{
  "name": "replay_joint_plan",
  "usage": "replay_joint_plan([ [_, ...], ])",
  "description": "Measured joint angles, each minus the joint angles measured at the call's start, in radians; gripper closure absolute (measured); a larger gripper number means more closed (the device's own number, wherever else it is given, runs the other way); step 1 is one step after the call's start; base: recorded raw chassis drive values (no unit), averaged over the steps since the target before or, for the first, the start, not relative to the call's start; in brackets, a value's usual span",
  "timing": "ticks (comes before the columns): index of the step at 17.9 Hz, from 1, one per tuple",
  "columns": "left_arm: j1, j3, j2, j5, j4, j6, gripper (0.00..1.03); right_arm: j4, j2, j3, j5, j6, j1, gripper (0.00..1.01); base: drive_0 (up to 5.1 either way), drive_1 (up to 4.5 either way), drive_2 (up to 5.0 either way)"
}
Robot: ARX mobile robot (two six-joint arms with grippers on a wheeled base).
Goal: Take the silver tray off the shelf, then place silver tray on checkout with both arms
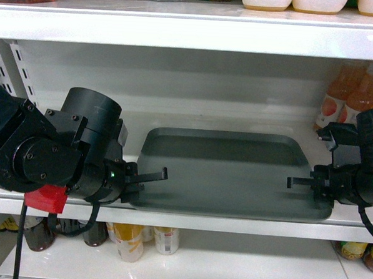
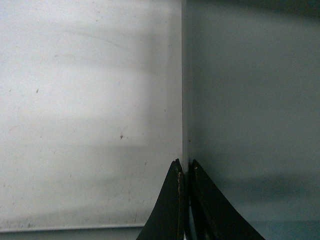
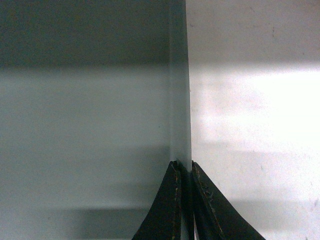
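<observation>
Silver tray lies flat on the shelf, between the two grippers, not yet lifted.

Left gripper sits at the tray's left edge. Its wrist view shows both fingers pressed nearly together w/ the thin rim running straight between them, so it's clamped on the silver tray's left rim. White shelf board is to the left of the fingers, tray floor to the right.

Right gripper mirrors that at the right edge: fingers pinched onto the rim, tray floor left of them, shelf board right. Clamped on the rim too.

Doing the step well, as I judge it: raise both arms together and evenly so the tray stays level, just enough to clear the shelf's front lip, then draw it straight out toward the robot. Keep the spacing between grippers fixed; pulling apart or squeezing in could slip a thin rim grip. Watch the shelf above and the bottles just behind the right gripper.

Counts: 1 tray, 2 grippers, 2 orange bottles seen behind the right gripper. Several bottles stand on the lower shelf below the left gripper, partly hidden, so no exact count. Checkout isn't in view.
</observation>
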State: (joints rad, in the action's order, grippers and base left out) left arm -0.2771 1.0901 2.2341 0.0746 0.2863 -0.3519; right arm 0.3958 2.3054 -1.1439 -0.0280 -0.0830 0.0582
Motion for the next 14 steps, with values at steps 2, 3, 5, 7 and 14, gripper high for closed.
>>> replay_joint_plan([
  [2,-0.035,-0.191,-0.191,0.080,0.067,0.042,1.00,0.095,-0.193,0.241,0.032,-0.032,0.000,0.98,0.0,0.00,0.0],
  [3,-0.048,-0.307,-0.402,0.114,0.125,0.090,1.00,0.138,-0.402,0.376,0.050,-0.060,0.001,0.98,0.0,0.00,0.0],
  [5,-0.056,-0.587,-0.756,0.116,0.085,0.087,1.00,0.098,-0.850,0.732,0.080,-0.103,0.048,0.98,0.0,0.00,0.0],
  [7,-0.055,-0.629,-0.855,0.114,0.088,0.099,1.00,0.101,-0.975,0.808,0.080,-0.138,0.053,0.98,0.0,0.00,0.0],
  [14,-0.053,-0.629,-0.852,0.116,0.081,0.102,1.00,0.095,-0.972,0.807,0.082,-0.142,0.053,0.98,0.0,0.00,0.0],
])
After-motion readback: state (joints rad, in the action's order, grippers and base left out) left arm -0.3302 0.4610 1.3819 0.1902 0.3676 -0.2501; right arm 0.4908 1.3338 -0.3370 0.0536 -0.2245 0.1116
